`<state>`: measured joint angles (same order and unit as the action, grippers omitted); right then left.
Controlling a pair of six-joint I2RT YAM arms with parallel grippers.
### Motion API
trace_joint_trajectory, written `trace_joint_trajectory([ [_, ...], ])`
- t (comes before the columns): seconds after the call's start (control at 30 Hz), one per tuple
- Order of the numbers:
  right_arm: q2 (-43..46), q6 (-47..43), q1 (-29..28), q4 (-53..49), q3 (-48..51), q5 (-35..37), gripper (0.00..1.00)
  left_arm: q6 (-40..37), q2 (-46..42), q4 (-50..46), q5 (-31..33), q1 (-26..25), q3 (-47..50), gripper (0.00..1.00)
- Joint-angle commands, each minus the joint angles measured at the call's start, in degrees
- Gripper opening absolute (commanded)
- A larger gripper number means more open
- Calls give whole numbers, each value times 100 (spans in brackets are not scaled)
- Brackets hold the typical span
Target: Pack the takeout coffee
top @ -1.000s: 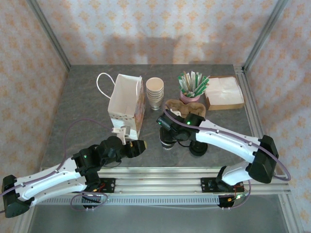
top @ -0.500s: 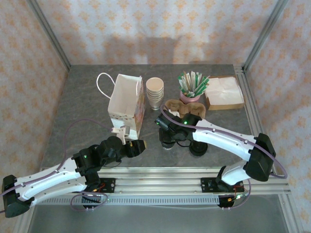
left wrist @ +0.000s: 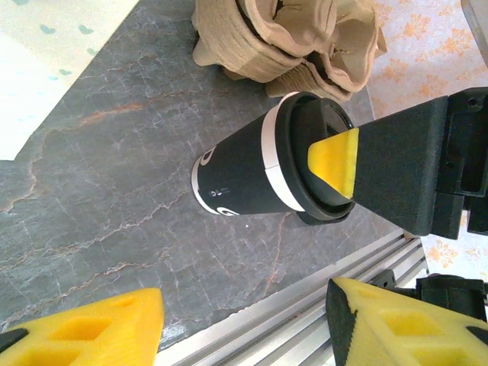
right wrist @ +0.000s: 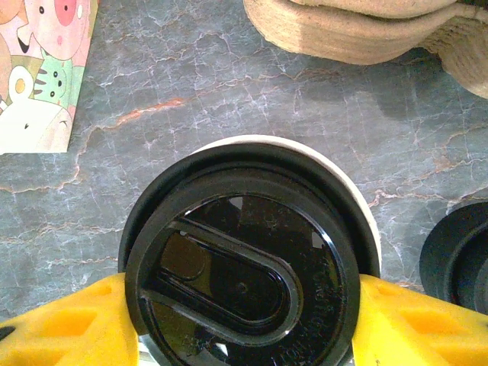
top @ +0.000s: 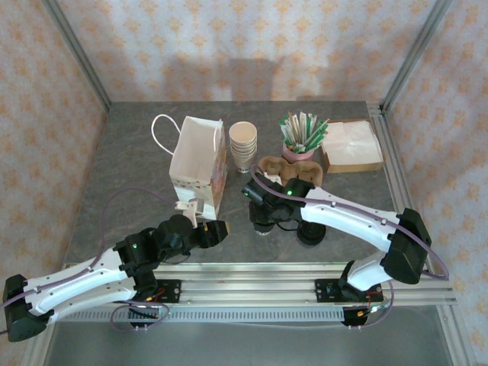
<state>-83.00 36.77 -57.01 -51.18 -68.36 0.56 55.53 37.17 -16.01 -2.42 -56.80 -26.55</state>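
I'm holding the takeout coffee (left wrist: pixel 244 171) upright on the desk (left wrist: pixel 99 191), axis vert., right fingers (right wrist: pixel 69 324) clamping both sides of its lid (right wrist: pixel 244 282), & planning a lift toward the bag (top: pixel 197 160) at approx 10 o'clock; left fingers (left wrist: pixel 84 328) are idling apart, empty, at 9.

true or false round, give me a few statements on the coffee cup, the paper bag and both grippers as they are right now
1. The right gripper has a finger on each side of the lidded coffee cup. True.
2. The lidded coffee cup is already inside the paper bag. False: it stands on the table to the right of the bag.
3. The left gripper is holding a napkin. False: its jaws are open with nothing between them.
4. The stack of lidless cups stands just right of the paper bag. True.
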Motion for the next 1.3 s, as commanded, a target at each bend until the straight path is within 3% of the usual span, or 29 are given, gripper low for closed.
trace_joint_trajectory([
  [0.0,-73,59,-46,-300,93,225,63,46,-25,-4,236,-69,72,59],
  [0.37,-147,-96,-99,-452,-477,356,63,37,-60,-34,241,-80,71,59],
  [1.27,-209,10,-96,-270,-63,240,63,11,42,-9,285,-95,45,59],
])
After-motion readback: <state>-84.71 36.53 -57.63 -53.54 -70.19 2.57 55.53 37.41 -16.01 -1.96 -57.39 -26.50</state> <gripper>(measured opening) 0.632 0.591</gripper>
